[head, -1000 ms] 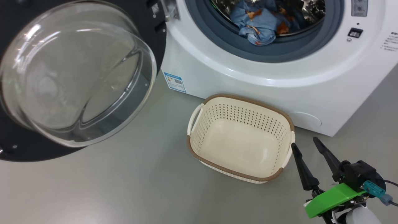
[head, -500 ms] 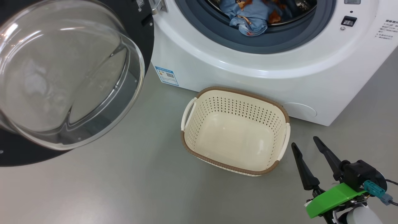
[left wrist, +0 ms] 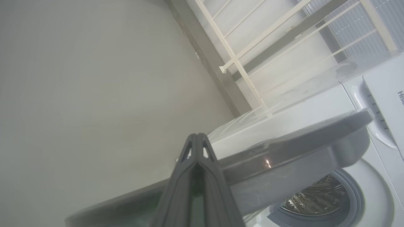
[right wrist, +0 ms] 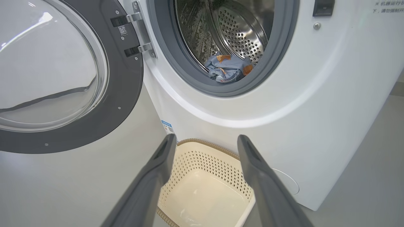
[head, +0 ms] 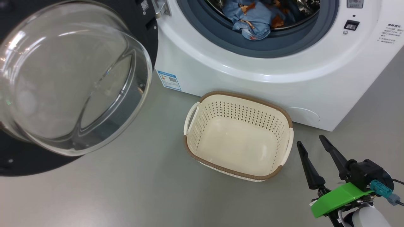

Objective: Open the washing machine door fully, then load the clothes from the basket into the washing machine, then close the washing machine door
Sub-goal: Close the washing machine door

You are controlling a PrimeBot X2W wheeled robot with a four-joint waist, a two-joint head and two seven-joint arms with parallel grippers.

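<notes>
The cream-white perforated plastic basket [head: 240, 113] with brown rim stands mouth-up on the grey floor [head: 126, 189], just left of the right gripper [head: 310, 140], whose jaws gape wide on nothing. Its long axis runs along the boxy white washing machine [head: 252, 78] front. On the left gripper [left wrist: 196, 138] the jaws are pressed together, near the open round black glass-windowed door [head: 72, 78].

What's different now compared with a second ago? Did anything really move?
Mostly the camera shifted: the washing machine and basket slid slightly up and left together in the head view. The washing machine door has its lower rim lower against them, so it may have swung a little. Nothing was grabbed or released. Unchanged: clothes in the drum, basket empty, right gripper open, left gripper shut by the door's rim.
</notes>
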